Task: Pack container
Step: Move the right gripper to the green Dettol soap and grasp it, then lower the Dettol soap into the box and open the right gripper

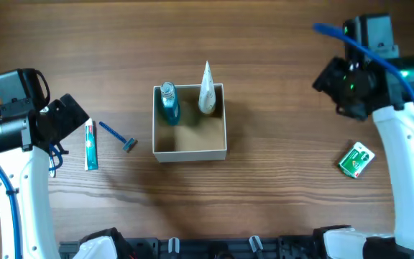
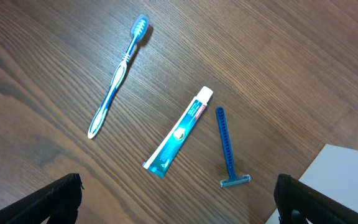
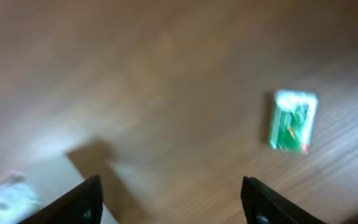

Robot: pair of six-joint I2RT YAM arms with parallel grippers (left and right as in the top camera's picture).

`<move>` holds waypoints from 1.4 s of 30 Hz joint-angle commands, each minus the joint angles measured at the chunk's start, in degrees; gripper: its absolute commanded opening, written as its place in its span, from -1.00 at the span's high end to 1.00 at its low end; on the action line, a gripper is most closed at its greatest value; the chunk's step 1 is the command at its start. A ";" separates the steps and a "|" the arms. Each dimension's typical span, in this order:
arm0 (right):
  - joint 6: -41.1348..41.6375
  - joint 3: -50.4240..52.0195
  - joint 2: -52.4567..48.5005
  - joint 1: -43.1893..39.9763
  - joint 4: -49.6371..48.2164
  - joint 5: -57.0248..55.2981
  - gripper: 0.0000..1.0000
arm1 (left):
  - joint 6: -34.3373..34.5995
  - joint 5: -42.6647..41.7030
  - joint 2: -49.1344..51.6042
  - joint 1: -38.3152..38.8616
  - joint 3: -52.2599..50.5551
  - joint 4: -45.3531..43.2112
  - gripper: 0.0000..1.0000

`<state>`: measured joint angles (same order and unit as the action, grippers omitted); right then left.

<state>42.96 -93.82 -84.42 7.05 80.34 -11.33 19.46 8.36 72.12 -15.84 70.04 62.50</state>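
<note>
Sitting at centre frame, the box (image 1: 190,153) is carrying a bottle (image 1: 168,103) and tube (image 1: 206,90) along its upper wall. It is looking light and crushable, so pinching one wall seems safest. Toothpaste (image 1: 90,146) and razor (image 1: 118,136) are lying left on the wood table (image 1: 279,208), a green packet (image 1: 356,160) lower right. The left gripper (image 2: 179,205) and right gripper (image 3: 173,204) are hanging, jaws spread, empty.

A dark wood-grain table (image 1: 279,65) is seen. In the left wrist view a blue-and-white toothbrush (image 2: 117,78) lies at upper left, with a teal toothpaste tube (image 2: 178,132) and a blue disposable razor (image 2: 227,149) just beside each other near centre, not touching. In the overhead view a green packet (image 1: 356,159) is placed at lower right, and a teal bottle (image 1: 168,103) and a white tube (image 1: 206,90) are stood side by side at upper centre.
</note>
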 commanded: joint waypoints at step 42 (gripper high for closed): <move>-43.08 26.10 17.42 5.75 -23.50 20.04 0.91 | 0.50 1.16 -0.11 -0.15 1.01 -0.09 -1.00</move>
<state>6.50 -67.57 -69.84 -1.10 55.94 10.72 19.44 8.40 72.12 -15.84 70.04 62.57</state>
